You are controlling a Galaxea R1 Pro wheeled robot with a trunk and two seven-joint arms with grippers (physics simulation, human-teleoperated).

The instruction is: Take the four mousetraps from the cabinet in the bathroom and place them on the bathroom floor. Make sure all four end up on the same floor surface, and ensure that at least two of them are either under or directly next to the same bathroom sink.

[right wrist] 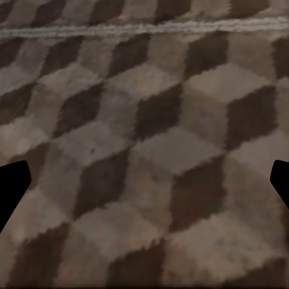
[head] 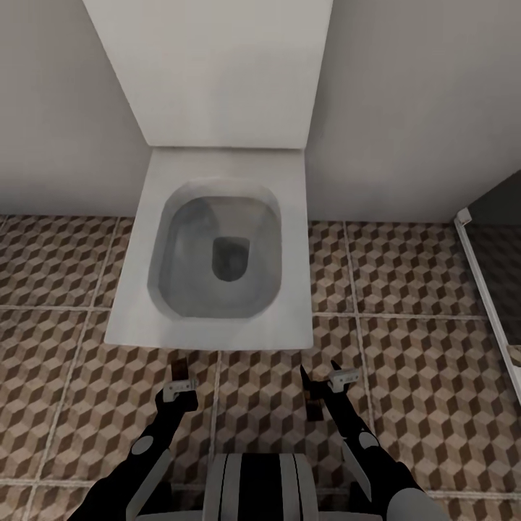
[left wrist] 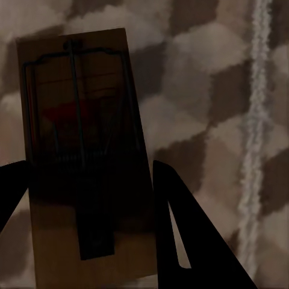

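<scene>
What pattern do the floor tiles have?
The bathroom floor has a brown-and-beige cube pattern, best seen in the right wrist view.

Matt tan wooden mousetrap [left wrist: 90, 168] — dark metal wire, glossy white toilet [head: 217, 246], tiled floor [head: 420, 376]

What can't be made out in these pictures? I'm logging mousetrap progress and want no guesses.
- Left wrist view: the mousetrap runs off the frame's edge; dark fingers cover its sides; floor contact unclear.
- Head view: the same mousetrap, at the left gripper, is too small for detail.
- Right wrist view: the right gripper has its fingers, all but the tips, cut off by both side edges.
- Head view: the toilet tank is cut off by the top edge.
</scene>
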